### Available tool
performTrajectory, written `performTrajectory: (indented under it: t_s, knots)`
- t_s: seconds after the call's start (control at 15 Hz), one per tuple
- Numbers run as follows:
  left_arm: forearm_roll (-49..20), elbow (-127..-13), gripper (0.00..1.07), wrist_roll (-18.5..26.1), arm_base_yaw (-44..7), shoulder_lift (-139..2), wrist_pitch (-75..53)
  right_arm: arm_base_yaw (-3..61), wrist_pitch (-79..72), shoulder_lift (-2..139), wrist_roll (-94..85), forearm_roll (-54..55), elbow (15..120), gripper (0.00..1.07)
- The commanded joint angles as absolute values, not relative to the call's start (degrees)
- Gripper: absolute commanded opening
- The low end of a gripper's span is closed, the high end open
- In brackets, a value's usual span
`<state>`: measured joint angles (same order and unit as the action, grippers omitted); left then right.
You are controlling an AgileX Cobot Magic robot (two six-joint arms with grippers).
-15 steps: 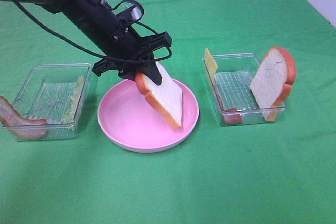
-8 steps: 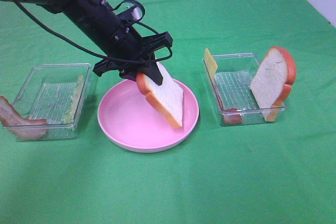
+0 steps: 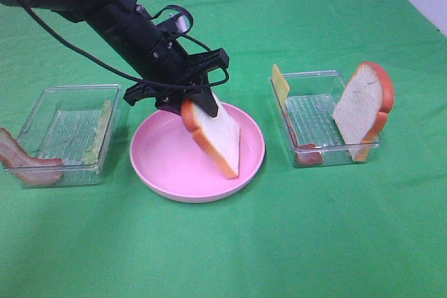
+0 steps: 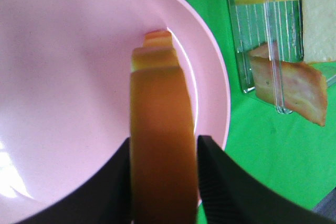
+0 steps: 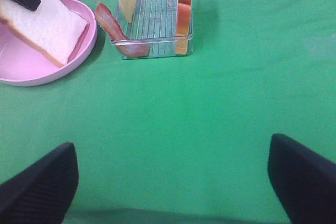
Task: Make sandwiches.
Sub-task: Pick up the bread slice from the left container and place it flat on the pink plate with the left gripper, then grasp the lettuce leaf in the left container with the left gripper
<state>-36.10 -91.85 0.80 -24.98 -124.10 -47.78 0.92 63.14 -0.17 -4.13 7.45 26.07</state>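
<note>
Green cloth (image 3: 314, 242); bread slice (image 3: 215, 137) now lower in plate (image 3: 160, 165).

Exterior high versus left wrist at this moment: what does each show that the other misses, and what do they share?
Only exterior high: the left tray with lettuce and a bacon strip at its corner, the second slice whole, the left arm. Only left wrist: the held slice crust edge-on, both fingers tight against it. Both: left gripper, held slice, plate, right tray, cheese, that tray's bacon.
</note>
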Motion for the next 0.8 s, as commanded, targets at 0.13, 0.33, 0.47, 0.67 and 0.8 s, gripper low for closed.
performTrajectory:
  t_s: [0.13, 0.33, 0.47, 0.67, 0.8]
  knots:
    - [-32.6, -91.8, 0.84, 0.7, -25.4, -124.1, -51.3, 0.8, 63.1, -2.0, -4.9, 7.7, 25.8, 0.94]
    - [-25.2, -96.0, 0.89, 0.0, -25.4, -124.1, -59.0, 0.8, 63.1, -2.0, -4.9, 7.7, 25.8, 0.94]
    - [-19.4, -99.6, 0.89, -1.9, -25.4, -124.1, -64.5, 0.8, 63.1, -2.0, -4.9, 7.7, 25.8, 0.94]
    - [-9.5, -108.5, 0.89, -4.0, -25.4, -124.0, -75.8, 0.8, 63.1, -2.0, -4.9, 7.7, 25.8, 0.94]
    - [-9.6, -109.0, 0.89, -3.5, -25.4, -122.0, -75.6, 0.8, 63.1, -2.0, -4.9, 7.7, 25.8, 0.94]
